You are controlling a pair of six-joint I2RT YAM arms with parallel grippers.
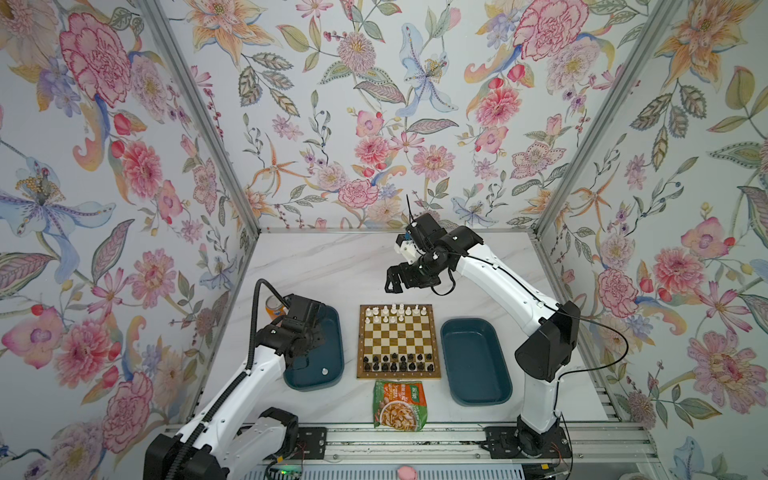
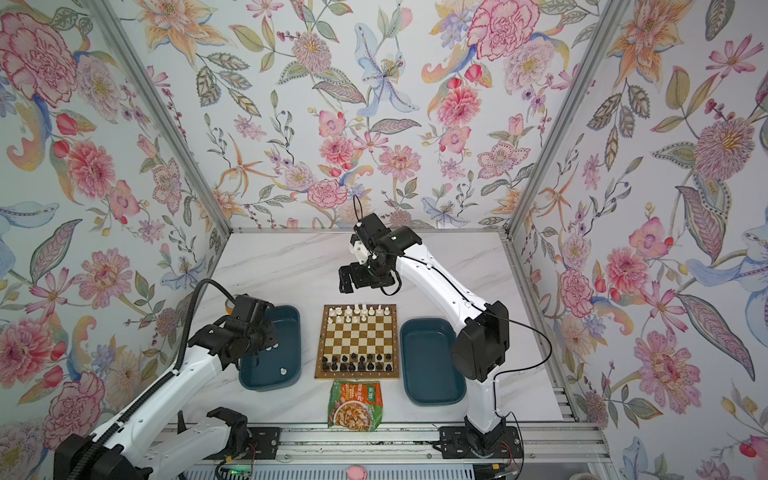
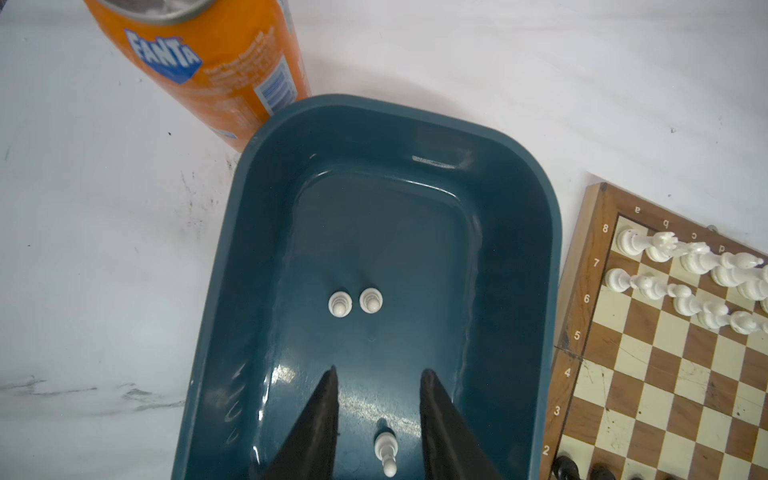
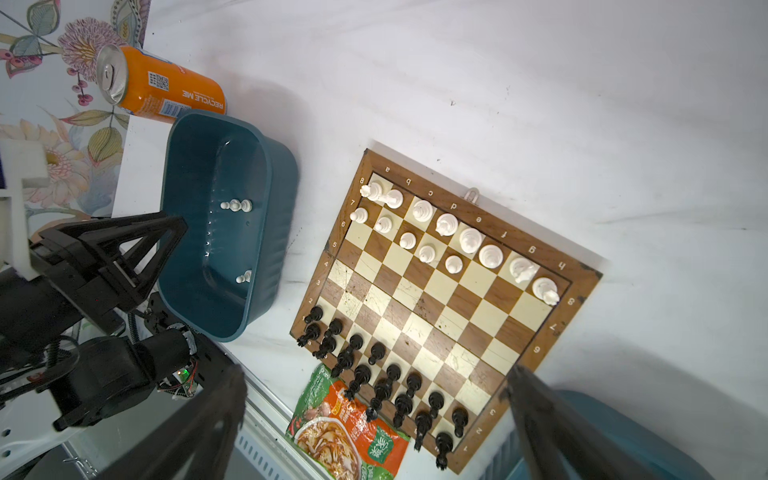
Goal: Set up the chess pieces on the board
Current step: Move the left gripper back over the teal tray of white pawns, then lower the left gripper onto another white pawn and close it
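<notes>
- Board [image 1: 399, 341]: brown and cream squares with a tan wooden border. It lies flat at the middle of the white marbled tabletop [image 1: 332, 266], between two trays
- White pieces [image 1: 398, 311]: a full back row along the board's far edge. Five pawns stand on the row in front, filling it from the left side
- Black pieces [image 1: 398, 362]: two rows along the board's near edge
- Left teal tray [image 1: 320, 353]: just beside the board's left edge. It holds three loose white pawns [image 3: 340, 304], two close together at mid-floor and the third apart towards the near end
- Right teal tray [image 1: 473, 361]: just beside the board's right edge
- Left gripper [image 3: 379, 374]: poised over the left teal tray, fingers parted a modest way, gripping nothing. In the wrist view the lone pawn shows between the fingers, clear of both
- Right gripper [image 1: 392, 284]: raised above the tabletop beyond the board's far edge, jaws spread wide, empty
- Fanta can [image 3: 216, 70]: orange, upright, at the left teal tray's far corner
- Food packet [image 1: 400, 405]: green and orange, lying flat just beside the board's near edge
</notes>
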